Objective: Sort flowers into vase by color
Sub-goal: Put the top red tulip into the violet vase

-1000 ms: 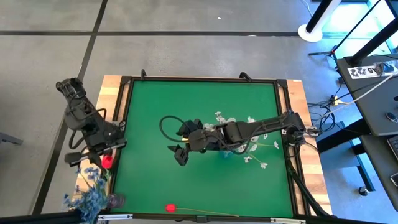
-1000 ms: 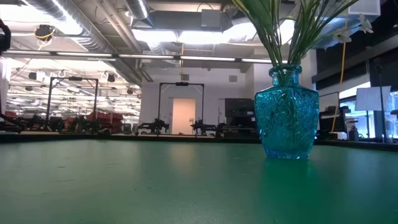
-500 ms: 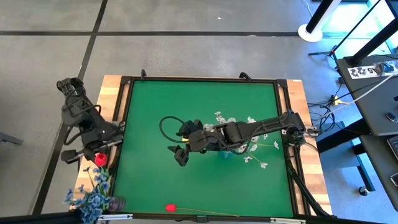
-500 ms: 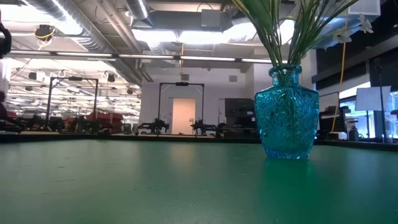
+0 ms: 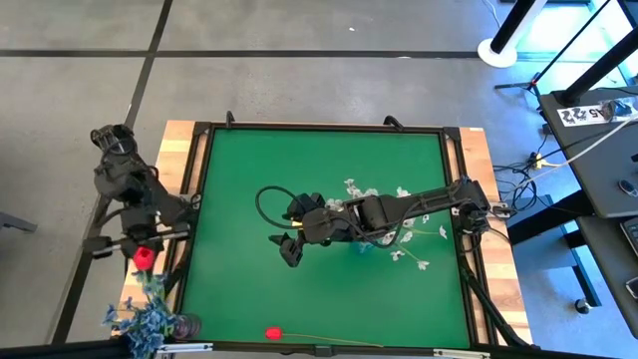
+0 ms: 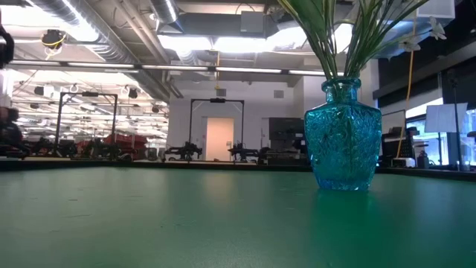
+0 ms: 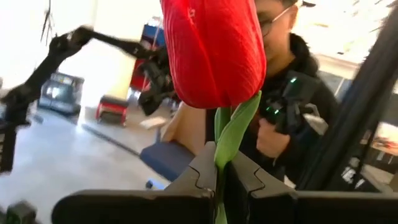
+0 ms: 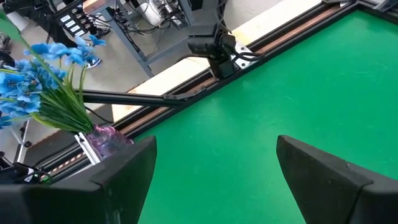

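While your left claw (image 7: 219, 177) pinches the red tulip (image 7: 214, 50) by its stem off the table's left edge, w/ blue blossoms (image 5: 140, 317) just below, a swing could snag them. Right claw (image 8: 214, 162) hangs open mid-table, near the teal vase (image 6: 343, 135) w/ white sprays (image 5: 407, 255); another red tulip (image 5: 272, 333) lies at the front edge.

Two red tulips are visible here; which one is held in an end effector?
The red tulip off the table's left edge, clamped by its stem in the left end effector. The other red tulip lies loose on the green mat.
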Available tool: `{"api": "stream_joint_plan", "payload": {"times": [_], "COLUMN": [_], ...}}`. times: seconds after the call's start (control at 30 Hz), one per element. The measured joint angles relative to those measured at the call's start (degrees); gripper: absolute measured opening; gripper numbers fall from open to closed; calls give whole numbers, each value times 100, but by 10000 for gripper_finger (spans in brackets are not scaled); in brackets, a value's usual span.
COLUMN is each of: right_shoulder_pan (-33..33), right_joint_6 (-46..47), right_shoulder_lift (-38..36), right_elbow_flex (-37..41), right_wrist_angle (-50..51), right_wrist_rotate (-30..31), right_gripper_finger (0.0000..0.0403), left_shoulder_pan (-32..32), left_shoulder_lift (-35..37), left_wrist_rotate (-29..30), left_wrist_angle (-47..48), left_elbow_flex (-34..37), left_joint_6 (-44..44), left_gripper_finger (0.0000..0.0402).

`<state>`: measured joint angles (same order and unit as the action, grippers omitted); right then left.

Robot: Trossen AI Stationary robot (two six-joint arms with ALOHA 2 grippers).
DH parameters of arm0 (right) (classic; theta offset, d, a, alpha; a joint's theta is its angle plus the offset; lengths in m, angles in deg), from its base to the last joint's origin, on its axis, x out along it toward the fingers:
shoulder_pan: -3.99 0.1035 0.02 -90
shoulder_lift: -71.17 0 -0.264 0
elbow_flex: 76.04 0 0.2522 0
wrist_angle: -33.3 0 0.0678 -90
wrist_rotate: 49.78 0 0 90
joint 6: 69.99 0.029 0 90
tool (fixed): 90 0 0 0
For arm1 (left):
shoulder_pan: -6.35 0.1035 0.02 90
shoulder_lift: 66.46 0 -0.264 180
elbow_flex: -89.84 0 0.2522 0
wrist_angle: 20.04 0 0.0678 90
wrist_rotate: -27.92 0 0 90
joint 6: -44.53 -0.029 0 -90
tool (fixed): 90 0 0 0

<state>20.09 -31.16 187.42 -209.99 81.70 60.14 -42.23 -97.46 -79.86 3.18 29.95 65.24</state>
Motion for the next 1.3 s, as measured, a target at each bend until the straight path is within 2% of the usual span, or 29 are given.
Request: {"api": "stream_joint_plan", "payload": {"times": [0.37,0.7,1.3], "right_shoulder_pan": [-4,-4,0], "right_joint_6": [93,184,299], "right_shoulder_lift": [0,0,0], "right_elbow_flex": [0,0,0], "right_wrist_angle": [-9,-7,-19], "right_wrist_rotate": [4,9,7], "right_gripper_finger": [330,330,330], "left_shoulder_pan": [-446,-827,-916], "left_shoulder_lift": [-515,-664,-854], "left_wrist_rotate": [-132,222,518], "left_wrist_angle": [-364,-347,-100], "left_elbow_flex": [3,85,234], "left_joint_6": [-80,-138,-184], "left_gripper_finger": [2,2,2]}}
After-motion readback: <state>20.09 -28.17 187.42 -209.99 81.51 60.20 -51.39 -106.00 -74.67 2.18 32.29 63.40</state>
